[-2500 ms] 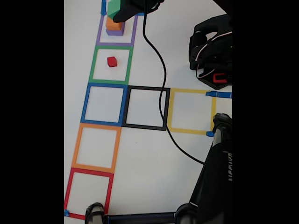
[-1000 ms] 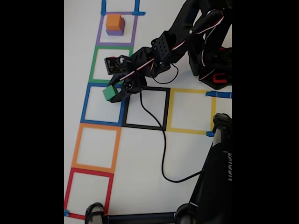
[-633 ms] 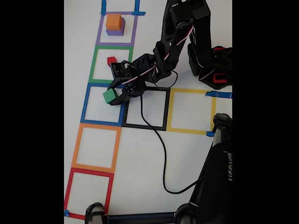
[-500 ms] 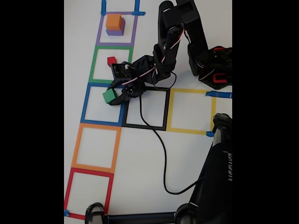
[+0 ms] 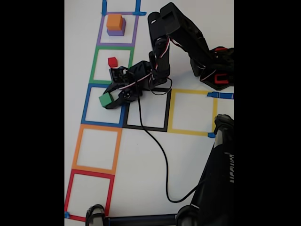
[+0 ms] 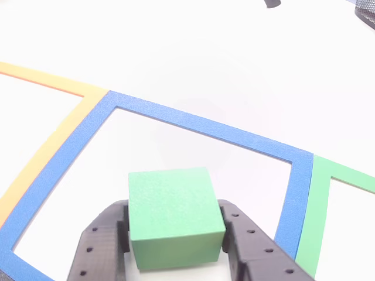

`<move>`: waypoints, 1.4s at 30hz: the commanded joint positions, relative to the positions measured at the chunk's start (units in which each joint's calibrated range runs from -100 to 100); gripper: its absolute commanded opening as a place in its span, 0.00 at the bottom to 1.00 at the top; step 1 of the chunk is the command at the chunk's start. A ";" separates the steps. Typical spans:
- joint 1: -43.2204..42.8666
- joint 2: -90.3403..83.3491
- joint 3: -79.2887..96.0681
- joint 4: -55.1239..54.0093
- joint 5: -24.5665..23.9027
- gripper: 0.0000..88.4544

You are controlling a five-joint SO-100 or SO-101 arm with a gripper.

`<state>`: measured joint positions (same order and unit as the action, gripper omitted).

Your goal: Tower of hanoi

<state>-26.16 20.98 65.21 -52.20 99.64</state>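
Note:
My gripper [image 5: 107, 100] is shut on a green cube [image 5: 105, 100], held low inside the blue square [image 5: 87, 104]. In the other view the green cube [image 6: 174, 216] sits between the two black fingers [image 6: 104, 240] over the blue square [image 6: 205, 126]. A small red cube [image 5: 112, 61] rests in the green square [image 5: 95, 61]. At the top, an orange cube [image 5: 114, 21] is stacked on a purple cube [image 5: 115, 32] inside the purple square [image 5: 135, 30].
Orange [image 5: 77, 149], red [image 5: 69, 193], black [image 5: 167, 110] and yellow [image 5: 171, 113] squares are taped on the white table. A black cable [image 5: 155, 141] trails from the arm across the black square. The arm's base [image 5: 214, 66] stands at right; a dark stand [image 5: 221, 179] rises at bottom right.
The gripper carried the green cube from the purple square's stack down to the blue square, and in the last half second lowered it and shifted it slightly left.

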 commanded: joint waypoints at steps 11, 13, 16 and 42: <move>0.46 -0.03 -0.84 -3.03 0.36 0.27; 0.17 -0.43 -0.75 -3.51 0.36 0.28; -0.02 -2.05 -0.39 -3.59 0.36 0.28; 13.69 -65.51 -22.02 106.61 0.36 0.01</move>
<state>-14.22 -38.79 56.88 31.72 99.64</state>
